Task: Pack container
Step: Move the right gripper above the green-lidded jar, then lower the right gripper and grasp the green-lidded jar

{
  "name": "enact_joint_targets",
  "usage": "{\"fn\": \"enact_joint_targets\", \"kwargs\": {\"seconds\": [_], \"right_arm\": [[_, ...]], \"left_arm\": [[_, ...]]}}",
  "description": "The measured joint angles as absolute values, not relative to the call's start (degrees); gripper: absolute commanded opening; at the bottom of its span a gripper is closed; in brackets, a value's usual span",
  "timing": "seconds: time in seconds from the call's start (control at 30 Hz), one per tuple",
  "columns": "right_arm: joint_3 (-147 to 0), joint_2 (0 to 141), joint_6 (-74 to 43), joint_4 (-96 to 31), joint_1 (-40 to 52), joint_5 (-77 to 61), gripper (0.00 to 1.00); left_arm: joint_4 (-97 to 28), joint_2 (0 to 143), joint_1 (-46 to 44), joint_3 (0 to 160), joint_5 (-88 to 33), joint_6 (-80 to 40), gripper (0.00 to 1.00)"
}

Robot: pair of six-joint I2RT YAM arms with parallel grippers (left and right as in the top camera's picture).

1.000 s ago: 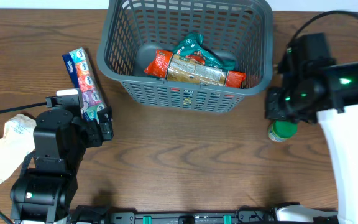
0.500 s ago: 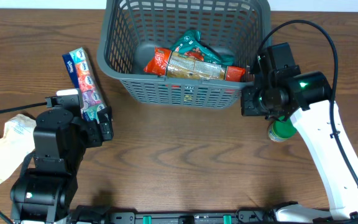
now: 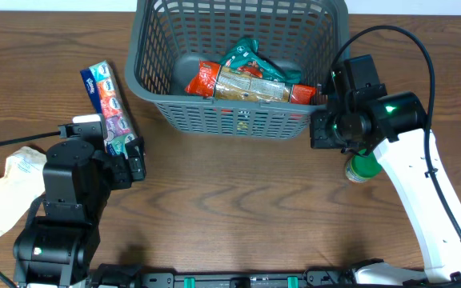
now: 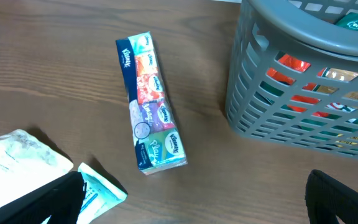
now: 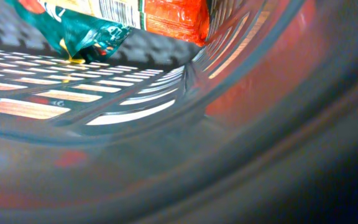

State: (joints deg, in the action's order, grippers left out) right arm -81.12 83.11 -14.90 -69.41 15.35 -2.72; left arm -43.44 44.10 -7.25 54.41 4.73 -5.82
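Note:
The container, a dark grey slotted basket (image 3: 230,120), stands at the table's far centre. It holds an orange snack packet (image 3: 250,88) and a teal packet (image 3: 250,60). My right gripper (image 3: 325,128) is pressed against the basket's front right corner. The right wrist view is filled by the basket wall (image 5: 135,93), with the orange packet (image 5: 166,12) and the teal packet (image 5: 86,34) seen past its rim; my fingers are hidden. My left gripper (image 4: 191,205) is open and empty, raised at the left. The basket also shows at the right of the left wrist view (image 4: 278,18).
A long colourful tissue pack (image 3: 106,108) lies left of the basket; it also shows in the left wrist view (image 4: 151,106). A white packet (image 3: 10,188) lies at the far left beside a small teal-edged sachet (image 4: 101,190). A green-capped jar (image 3: 362,168) sits under my right arm.
My right arm swung left from beside the basket to its front right corner, and the basket shifted slightly left. Nothing moved in the last half second. The left arm stayed still.

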Motion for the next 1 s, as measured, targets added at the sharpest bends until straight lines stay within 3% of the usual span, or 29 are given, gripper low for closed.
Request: {"fn": "enact_joint_targets", "kwargs": {"seconds": [0.67, 0.73, 0.77, 0.83, 0.93, 0.97, 1.0], "right_arm": [[-81.1, 83.4, -17.3, -71.4, 15.6, 0.5, 0.05], [-81.4, 83.2, -18.5, -72.7, 15.6, 0.6, 0.14], [-81.4, 82.9, -19.2, -73.2, 15.6, 0.7, 0.39], [-81.4, 82.4, -20.3, -73.8, 15.6, 0.9, 0.67], [-81.1, 81.5, -21.2, -74.1, 15.5, 0.5, 0.93], [-81.0, 81.1, -21.7, -74.0, 15.4, 0.4, 0.99], [-81.0, 80.2, -22.6, -73.9, 14.9, 0.3, 0.99]], "left_arm": [[-43.5, 44.1, -7.2, 54.4, 4.7, -5.8, 0.99], [-43.5, 44.1, -7.2, 54.4, 4.7, -5.8, 0.99], [-43.5, 44.1, -7.2, 54.4, 4.7, -5.8, 0.99], [-43.5, 44.1, -7.2, 54.4, 4.7, -5.8, 0.99], [-43.5, 44.1, -7.2, 54.4, 4.7, -5.8, 0.99], [-43.5, 44.1, -7.2, 54.4, 4.7, -5.8, 0.99], [-43.5, 44.1, -7.2, 54.4, 4.7, -5.8, 0.99]]}}
